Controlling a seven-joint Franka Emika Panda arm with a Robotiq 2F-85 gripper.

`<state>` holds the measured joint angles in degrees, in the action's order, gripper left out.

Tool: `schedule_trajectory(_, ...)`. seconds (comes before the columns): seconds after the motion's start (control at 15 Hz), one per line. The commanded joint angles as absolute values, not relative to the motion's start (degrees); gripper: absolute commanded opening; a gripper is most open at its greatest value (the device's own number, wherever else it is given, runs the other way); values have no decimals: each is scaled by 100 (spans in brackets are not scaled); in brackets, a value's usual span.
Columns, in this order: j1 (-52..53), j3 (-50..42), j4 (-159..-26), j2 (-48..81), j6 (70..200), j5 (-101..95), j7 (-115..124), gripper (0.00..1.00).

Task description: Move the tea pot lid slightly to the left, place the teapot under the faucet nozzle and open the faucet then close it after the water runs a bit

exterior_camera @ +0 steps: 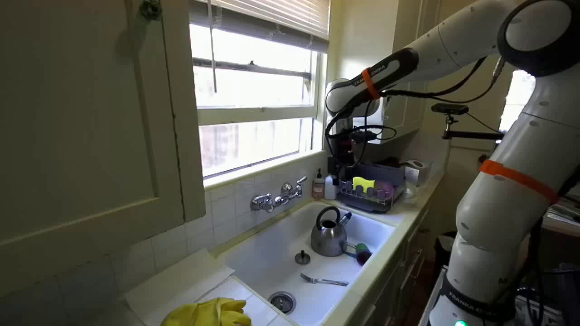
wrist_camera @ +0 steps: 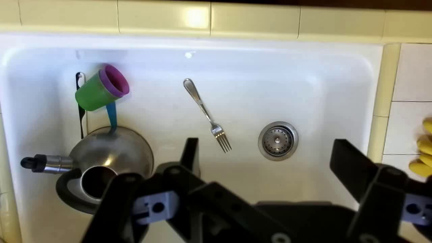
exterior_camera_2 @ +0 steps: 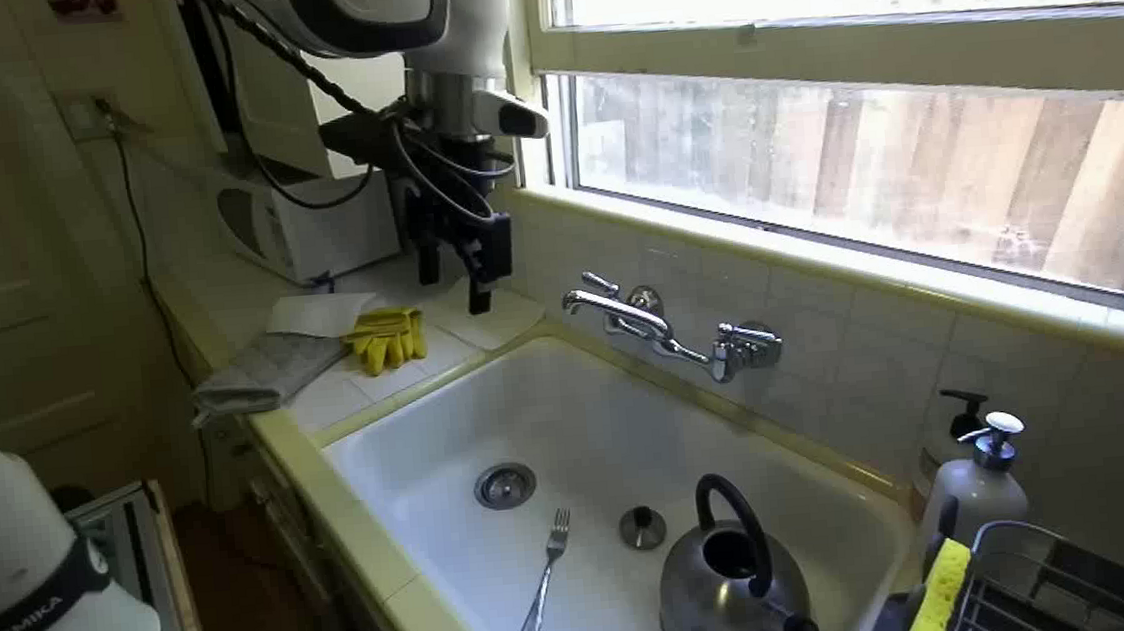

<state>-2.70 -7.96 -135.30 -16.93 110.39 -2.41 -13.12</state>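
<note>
The teapot (exterior_camera: 328,242), a squat grey metal kettle with a dark arched handle, stands upright and lidless in the white sink; it also shows in an exterior view (exterior_camera_2: 689,586) and the wrist view (wrist_camera: 130,148). The tea pot lid (exterior_camera_2: 643,530) lies on the sink floor beside it (exterior_camera: 302,258); in the wrist view it is mostly hidden behind a finger. The chrome faucet (exterior_camera_2: 666,337) is on the tiled wall (exterior_camera: 277,200), its nozzle (exterior_camera_2: 596,303) reaching over the sink. My gripper (exterior_camera_2: 455,284) is open and empty, above the sink (wrist_camera: 266,145), apart from everything.
A fork (wrist_camera: 202,106) lies near the drain (wrist_camera: 277,141). Green and purple cups (wrist_camera: 96,91) lie beside the teapot. A dish rack (exterior_camera: 367,199), soap bottles (exterior_camera_2: 972,494) and yellow gloves (exterior_camera_2: 385,337) stand or lie around the sink. The window sill is above the faucet.
</note>
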Motion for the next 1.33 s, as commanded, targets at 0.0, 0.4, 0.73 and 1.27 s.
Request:
schedule_trajectory(0.0, -316, -751, -13524, -1690, 11030, -227, -1322, 100)
schedule_trajectory(0.4, -316, -751, -13524, -1690, 11030, -227, -1322, 100)
schedule_trajectory(0.73, -316, -751, -13524, -1690, 11030, -227, -1322, 100)
schedule_trajectory(1.27, -621, -858, -14203, -219, 14048, -162, -436, 100)
